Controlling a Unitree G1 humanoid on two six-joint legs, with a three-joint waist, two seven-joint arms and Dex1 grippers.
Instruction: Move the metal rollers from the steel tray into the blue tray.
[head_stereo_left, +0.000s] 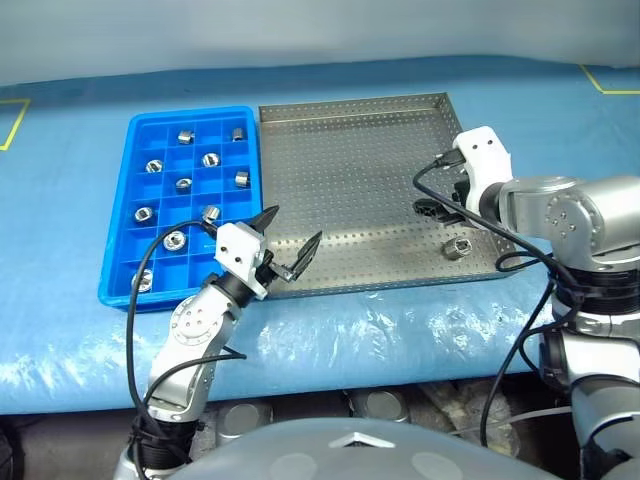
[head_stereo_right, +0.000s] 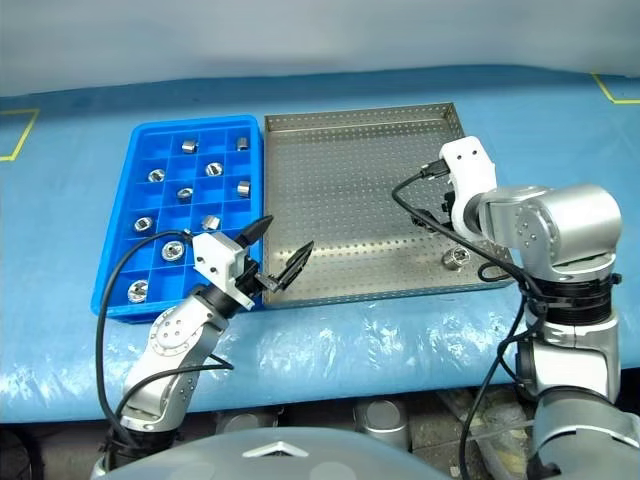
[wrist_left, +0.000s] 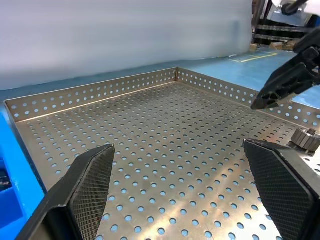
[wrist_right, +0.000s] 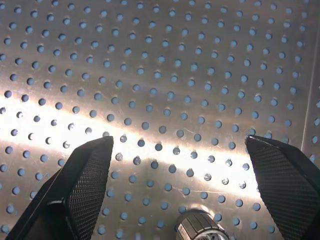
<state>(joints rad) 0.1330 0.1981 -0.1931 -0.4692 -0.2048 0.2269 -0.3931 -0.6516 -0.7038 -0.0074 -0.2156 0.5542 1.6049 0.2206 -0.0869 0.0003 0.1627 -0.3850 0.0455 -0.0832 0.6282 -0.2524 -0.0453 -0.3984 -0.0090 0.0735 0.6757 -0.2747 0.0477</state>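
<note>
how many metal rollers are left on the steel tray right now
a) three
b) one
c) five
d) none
b: a single metal roller lies on the steel tray near its front right corner, just below the open right gripper; the other rollers sit in the blue tray.

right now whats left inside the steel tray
One metal roller lies on the steel tray near its right front corner, with the open right gripper above it. The right arm covers part of the tray's right edge, so that strip can't be checked.
</note>
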